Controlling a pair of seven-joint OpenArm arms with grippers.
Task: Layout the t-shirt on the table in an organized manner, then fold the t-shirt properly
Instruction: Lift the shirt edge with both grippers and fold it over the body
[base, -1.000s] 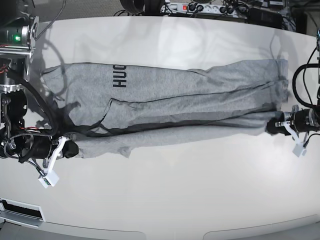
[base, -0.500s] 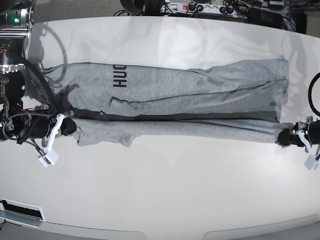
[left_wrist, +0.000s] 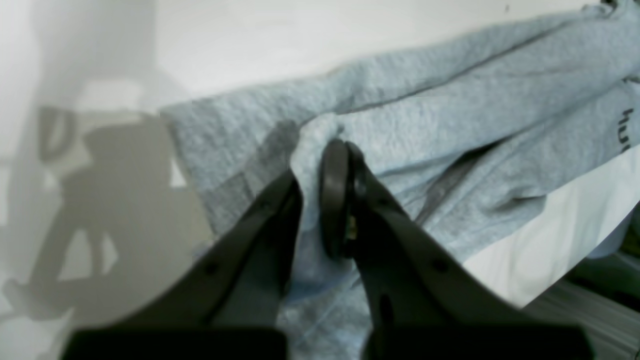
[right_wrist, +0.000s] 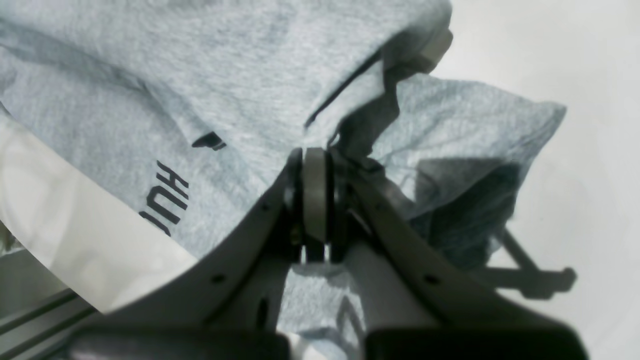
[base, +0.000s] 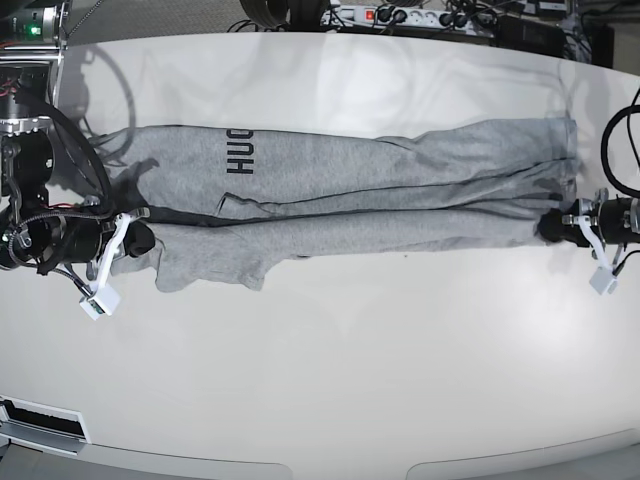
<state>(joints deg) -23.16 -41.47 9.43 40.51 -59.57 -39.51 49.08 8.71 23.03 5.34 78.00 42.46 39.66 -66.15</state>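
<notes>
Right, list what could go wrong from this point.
The t-shirt lies in a long, narrow, creased band, so folding now would likely lock in wrinkles. Both the left gripper and the right gripper pinch only small bunches of cloth; a hard pull might slip one free. The sleeve flap could tuck under.

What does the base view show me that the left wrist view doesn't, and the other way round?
Only base: the whole t-shirt stretched in a long band across the table, the right pincer at its far end, and a power strip beyond the table.

Only left wrist: grey cloth bunched between the shut fingers up close.

Both: the left pincer clamped on the shirt, and part of the black lettering.
</notes>
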